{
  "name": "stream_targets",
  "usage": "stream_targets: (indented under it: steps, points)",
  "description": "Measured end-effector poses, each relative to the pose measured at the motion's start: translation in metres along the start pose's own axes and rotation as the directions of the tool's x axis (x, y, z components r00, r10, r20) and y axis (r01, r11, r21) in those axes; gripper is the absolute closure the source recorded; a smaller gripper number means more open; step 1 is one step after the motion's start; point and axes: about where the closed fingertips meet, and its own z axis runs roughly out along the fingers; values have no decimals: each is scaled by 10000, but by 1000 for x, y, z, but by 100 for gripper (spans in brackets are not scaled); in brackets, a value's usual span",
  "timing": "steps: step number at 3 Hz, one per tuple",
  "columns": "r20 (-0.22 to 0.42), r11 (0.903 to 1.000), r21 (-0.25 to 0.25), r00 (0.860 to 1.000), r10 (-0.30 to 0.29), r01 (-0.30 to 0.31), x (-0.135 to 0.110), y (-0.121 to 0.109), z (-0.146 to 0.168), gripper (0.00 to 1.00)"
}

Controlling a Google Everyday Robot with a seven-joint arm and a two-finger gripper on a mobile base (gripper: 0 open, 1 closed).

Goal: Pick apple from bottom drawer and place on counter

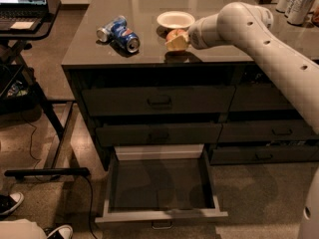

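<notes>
Gripping the apple [174, 35] in the tool [178, 42], closed snugly around it. Held low over the desk [94, 51] near its front edge, just in front of a white bowl [175, 19]. Further left on the desk, a blue can [124, 34] lying on its side. Down below, the bottom drawer [159, 185] pulled fully out.
</notes>
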Motion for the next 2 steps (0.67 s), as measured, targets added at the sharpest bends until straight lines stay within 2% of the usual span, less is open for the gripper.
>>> stream_targets:
  steps: [1,2]
  points:
    - [-163,9957,-119,9957,915,-917,8,-9,4,81]
    - [-126,9900,-172,9901,1398,-1400,11,-14,5,57]
